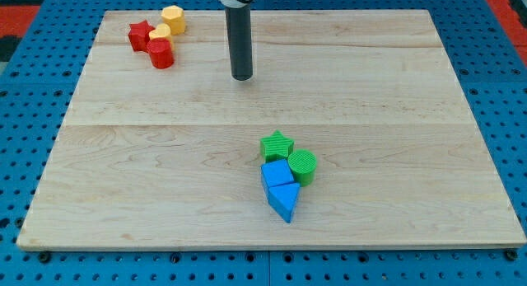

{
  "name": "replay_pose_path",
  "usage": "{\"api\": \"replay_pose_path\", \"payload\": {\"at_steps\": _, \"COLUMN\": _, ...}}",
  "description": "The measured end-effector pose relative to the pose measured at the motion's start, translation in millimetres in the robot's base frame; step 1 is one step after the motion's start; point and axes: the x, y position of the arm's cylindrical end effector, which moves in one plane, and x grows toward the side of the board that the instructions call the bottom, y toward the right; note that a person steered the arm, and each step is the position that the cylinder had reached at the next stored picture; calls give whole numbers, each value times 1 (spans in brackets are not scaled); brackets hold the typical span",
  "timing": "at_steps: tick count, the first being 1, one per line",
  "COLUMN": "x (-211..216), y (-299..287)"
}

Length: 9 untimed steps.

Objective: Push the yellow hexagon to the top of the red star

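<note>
Camera view: one moment, listed from the view's left to right.
Red star point(139, 34): far left of my tip, near the desk point(148, 179) top-left corner.
Red block point(160, 53): touching the star's lower right; shape unclear.
Small yellow block point(160, 32): between star and hexagon.
Yellow hexagon point(173, 19): upper left of my tip, right of the star.
End effector: a bare rod, nothing to grasp with; my tip point(241, 77) touches no block.
Green star point(277, 144), blue cube point(277, 172), blue triangle point(284, 201), green cylinder point(302, 165): clustered well below my tip, slightly right.
</note>
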Motion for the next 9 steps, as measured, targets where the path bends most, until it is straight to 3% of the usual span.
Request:
{"api": "replay_pose_path", "payload": {"at_steps": 2, "x": 2, "y": 1}}
{"api": "replay_pose_path", "payload": {"at_steps": 3, "x": -32, "y": 6}}
{"api": "replay_pose_path", "payload": {"at_steps": 5, "x": -138, "y": -68}}
{"api": "replay_pose_path", "payload": {"at_steps": 7, "x": -150, "y": -105}}
{"api": "replay_pose_path", "payload": {"at_steps": 9, "x": -127, "y": -119}}
